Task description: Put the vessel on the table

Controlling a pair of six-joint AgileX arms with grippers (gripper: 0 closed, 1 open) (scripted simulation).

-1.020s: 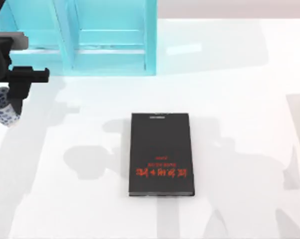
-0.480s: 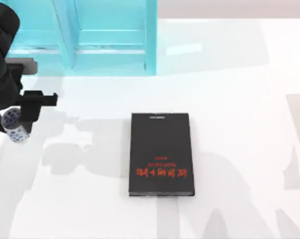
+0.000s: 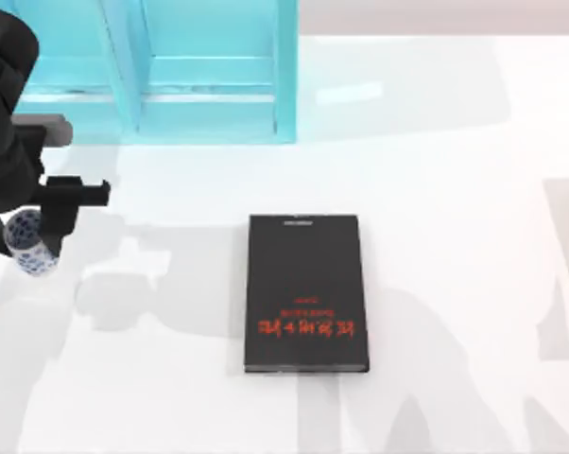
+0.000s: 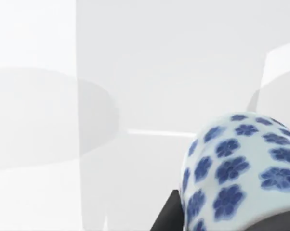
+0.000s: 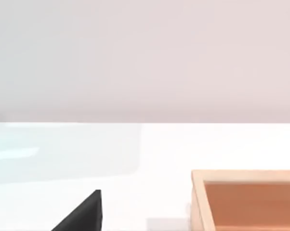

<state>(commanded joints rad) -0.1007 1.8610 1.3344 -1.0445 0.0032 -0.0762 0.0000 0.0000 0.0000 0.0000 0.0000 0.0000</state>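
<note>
We saw one vessel (image 3: 29, 248), clamped in our left gripper (image 3: 41, 236) well left of the one black book (image 3: 306, 293), above the table (image 3: 171, 378), its long axis tilted.

A rendered simulation test scene is being shown: a glossy white tabletop (image 3: 455, 142) is being crossed by flat grey shadows, a turquoise shelf unit (image 3: 209, 71) and a black book (image 3: 305, 291) are being displayed, and a plain blank wall (image 5: 145, 57) is being presented behind.
</note>
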